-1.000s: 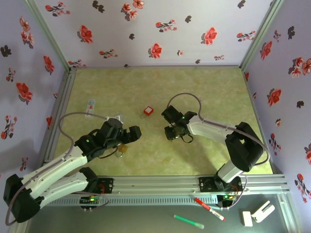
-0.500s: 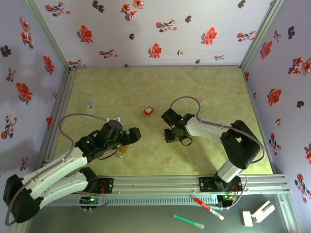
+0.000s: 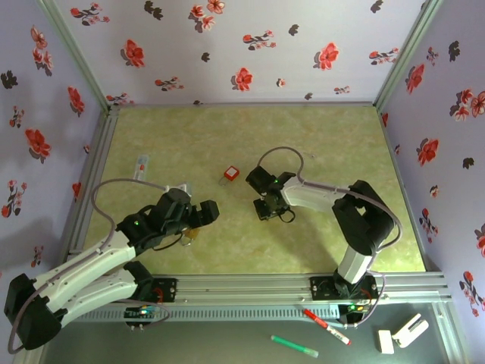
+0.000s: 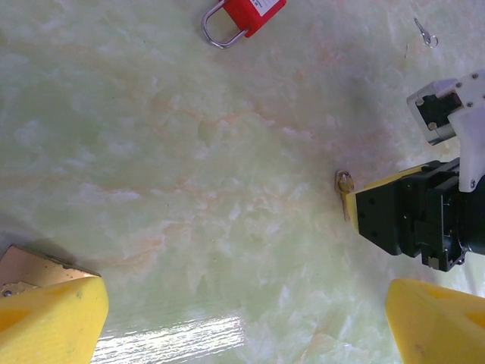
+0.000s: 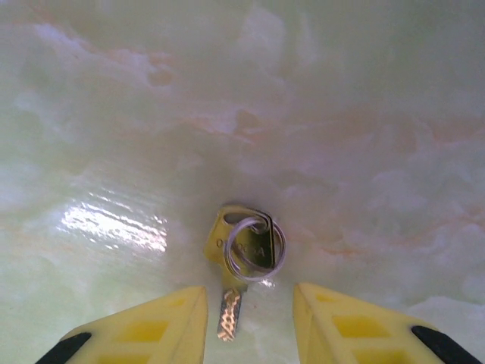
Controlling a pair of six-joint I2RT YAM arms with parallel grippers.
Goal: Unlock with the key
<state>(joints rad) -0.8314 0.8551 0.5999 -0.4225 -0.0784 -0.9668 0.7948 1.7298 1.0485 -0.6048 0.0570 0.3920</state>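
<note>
The key [image 5: 221, 254] lies on the desk [image 5: 341, 114] between the fingers of the half-open right gripper [image 5: 250, 307]. The left gripper [image 4: 246, 307] is wide open.

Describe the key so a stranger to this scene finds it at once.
On the green marbled table, look at the right arm's claw near the middle. The key lies flat between its open yellow fingers, blade toward the claw. Unlike the red padlock farther back, it is tiny and flat, with a wire ring through its head.
</note>
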